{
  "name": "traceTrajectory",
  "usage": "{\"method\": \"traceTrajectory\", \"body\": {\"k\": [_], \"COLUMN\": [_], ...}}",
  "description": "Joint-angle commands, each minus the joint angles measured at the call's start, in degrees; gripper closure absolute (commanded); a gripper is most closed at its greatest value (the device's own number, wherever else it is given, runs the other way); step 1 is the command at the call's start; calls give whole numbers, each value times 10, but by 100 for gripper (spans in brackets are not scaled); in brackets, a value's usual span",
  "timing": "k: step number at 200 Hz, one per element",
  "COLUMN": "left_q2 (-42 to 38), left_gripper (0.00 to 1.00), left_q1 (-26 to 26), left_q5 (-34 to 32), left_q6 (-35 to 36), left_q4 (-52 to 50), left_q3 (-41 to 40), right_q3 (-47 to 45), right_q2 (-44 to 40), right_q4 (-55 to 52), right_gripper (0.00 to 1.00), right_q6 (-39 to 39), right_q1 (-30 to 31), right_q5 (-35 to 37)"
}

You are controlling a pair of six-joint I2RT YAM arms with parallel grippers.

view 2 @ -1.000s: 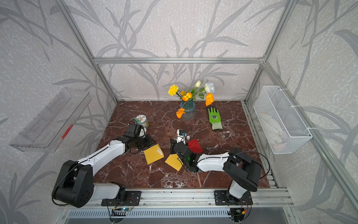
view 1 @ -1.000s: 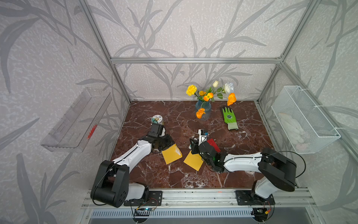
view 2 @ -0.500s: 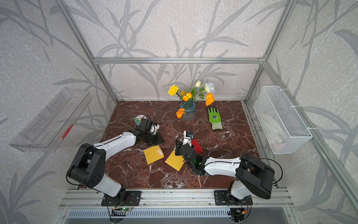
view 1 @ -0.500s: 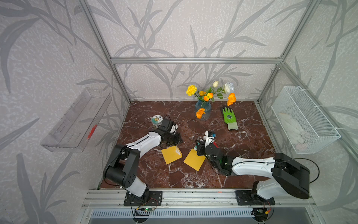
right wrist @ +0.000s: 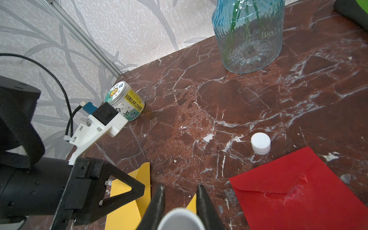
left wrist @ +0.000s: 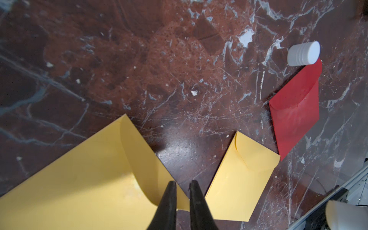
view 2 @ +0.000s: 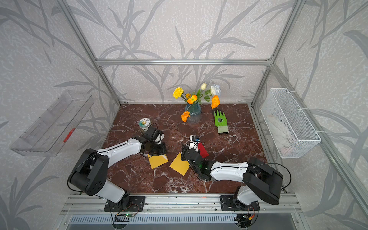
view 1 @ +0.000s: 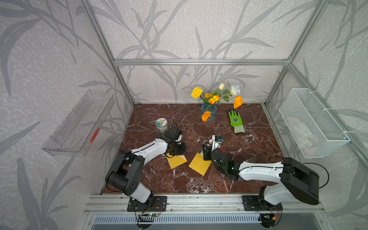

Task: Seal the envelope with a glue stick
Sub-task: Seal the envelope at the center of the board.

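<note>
Left wrist view: the left claw (left wrist: pixel 182 182) pinches the raised flap (left wrist: pixel 139 157) of one yellow envelope (left wrist: pixel 75 179) — a small white cap sits loose on the table beside the red envelope, up and to that flap's right.

Enclosure walls (view 1: pixel 179 29) papered pale grey with a darker leaf print. Aluminium frame (view 1: pixel 199 62) along the edges. Worktop (view 1: pixel 179 179) is red-brown marble, white-veined. Clear plastic shelf (view 1: pixel 79 123) on the left wall, white wire basket (view 1: pixel 310 119) on the right. Light even, diffuse
</note>
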Motion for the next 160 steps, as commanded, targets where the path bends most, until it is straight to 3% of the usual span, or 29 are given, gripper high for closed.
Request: {"method": "traceTrajectory", "body": {"k": [1, 98, 160], "left_q2": [-22, -17, -1], "left_gripper": [84, 84, 87], "left_q1": [-1, -3, -9], "left_q5": [-27, -51, -109], "left_q6": [9, -2, -31], "left_q4": [-15, 1, -30], "left_q3": [-14, -56, -72], "right_q3": [-1, 3, 10], "right_q2": [-2, 15, 24], "right_q4": [-14, -32, -48], "right_gripper": [100, 100, 100], "right_q6": [6, 16, 18], "right_q1": [-1, -1, 0], "right_q5": [1, -1, 3]}}
